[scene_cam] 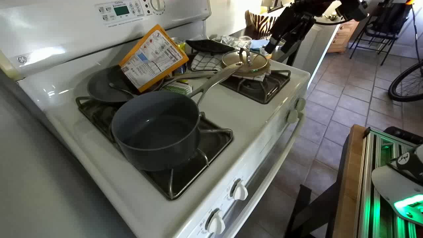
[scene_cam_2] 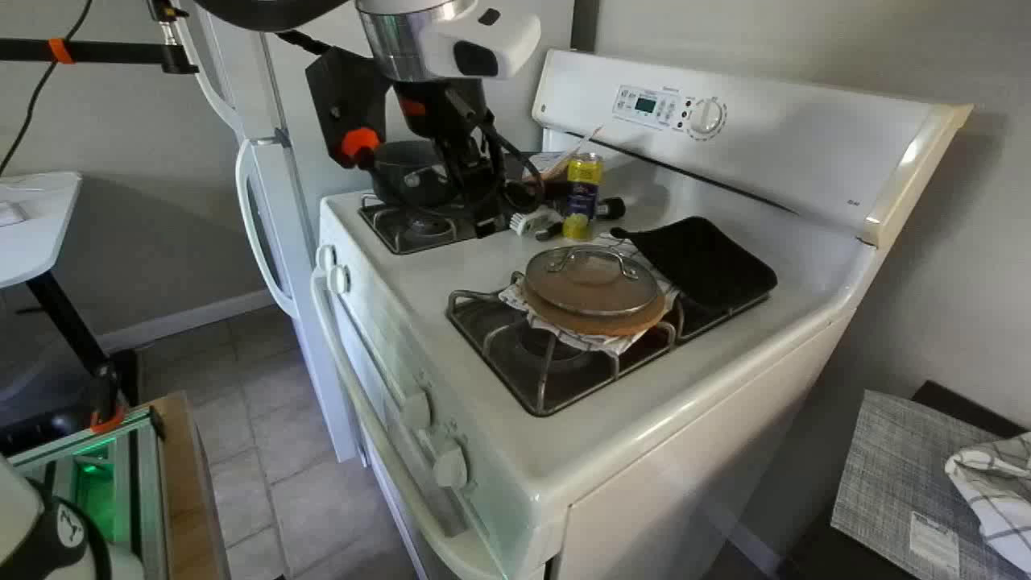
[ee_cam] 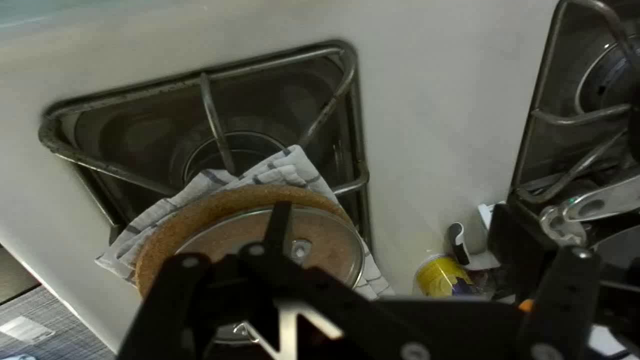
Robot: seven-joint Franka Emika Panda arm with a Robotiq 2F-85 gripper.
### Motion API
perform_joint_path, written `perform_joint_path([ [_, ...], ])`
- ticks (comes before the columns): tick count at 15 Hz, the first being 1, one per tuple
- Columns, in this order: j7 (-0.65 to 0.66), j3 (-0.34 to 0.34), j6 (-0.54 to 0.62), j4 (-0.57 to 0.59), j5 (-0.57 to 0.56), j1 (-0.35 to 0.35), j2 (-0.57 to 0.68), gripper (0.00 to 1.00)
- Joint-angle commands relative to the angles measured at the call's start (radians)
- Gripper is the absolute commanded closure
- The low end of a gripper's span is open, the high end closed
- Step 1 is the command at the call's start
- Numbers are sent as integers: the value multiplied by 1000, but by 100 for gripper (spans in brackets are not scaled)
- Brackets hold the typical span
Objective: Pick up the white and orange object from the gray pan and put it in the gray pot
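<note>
The white and orange pouch (scene_cam: 153,59) leans tilted in the shallow gray pan (scene_cam: 99,87) at the back of the stove. Only a thin part of the pouch (scene_cam_2: 556,163) shows in an exterior view. The deep gray pot (scene_cam: 158,129) stands on the front burner, and no object shows inside it; it also shows behind the arm (scene_cam_2: 411,176). My gripper (scene_cam: 278,49) is in the air above the stove, apart from the pouch. In the wrist view my gripper (ee_cam: 392,230) has its fingers spread wide with nothing between them. The pouch is not clearly visible there.
A glass lid (scene_cam_2: 592,282) lies on a brown round board and checked cloth over a burner. A yellow and blue can (scene_cam_2: 581,197) and a black square item (scene_cam_2: 701,262) stand near the back. The pot's metal handle (scene_cam: 214,79) points across the stove.
</note>
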Motion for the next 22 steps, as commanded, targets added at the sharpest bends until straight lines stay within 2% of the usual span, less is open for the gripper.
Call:
perform_joint_path([
  [1,-2,4,-3,1,2,-4,0,0],
  [4,-8,-17,45,14,62,17,3,0],
  [8,-57,-53,96,99,163,60,49,0],
  [11,-101,-73,51,205,205,92,116,0],
  [14,-200,-107,-60,348,256,132,250,0],
  [17,-321,-95,-124,466,318,129,388,0],
  [18,-326,-73,-72,499,350,120,444,0],
  [19,-328,-59,-80,535,397,113,485,0],
  [20,-284,-34,-64,555,391,95,511,0],
  [21,-296,-24,-78,483,355,74,428,0],
  [22,-293,-11,-73,513,363,68,468,0],
])
